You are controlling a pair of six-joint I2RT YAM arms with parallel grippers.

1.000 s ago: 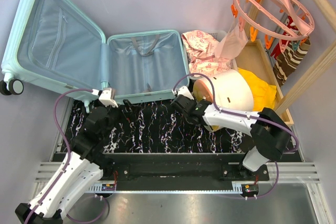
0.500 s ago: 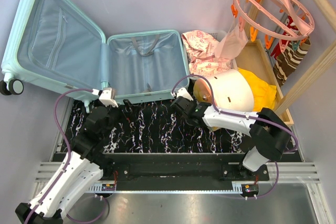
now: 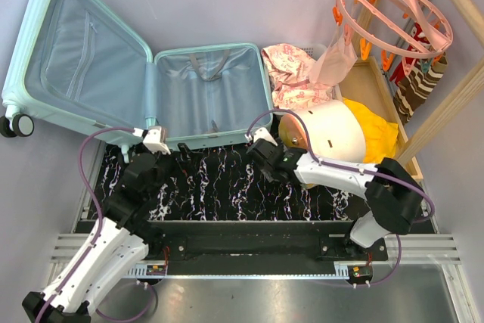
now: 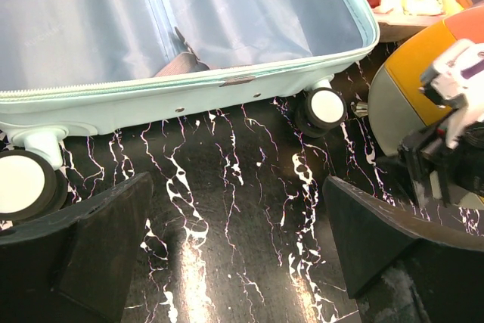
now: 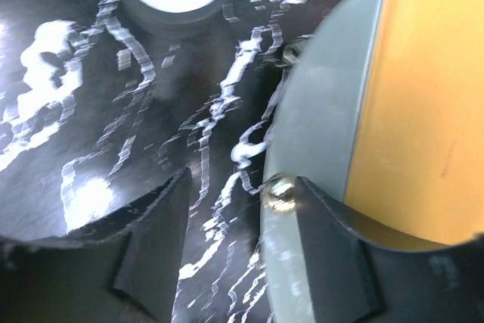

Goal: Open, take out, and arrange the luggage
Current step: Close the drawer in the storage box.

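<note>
Luggage (image 3: 204, 88) is laid open at 11 to 12 o'clock of the top view, with nothing seen inside. At its 5 o'clock corner, the right gripper (image 3: 255, 149) has been widened beside the cream cylinder (image 3: 333, 138); nothing is grasped. The left gripper (image 3: 155, 140) is held spread, empty. Judged: cylinder released, arranging underway.

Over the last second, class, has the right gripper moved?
Yes: in the top view the right gripper has slipped slightly downward, away from the luggage's near edge.

Pale mint-blue luggage (image 3: 136, 66) (greyer blue inside)
</note>
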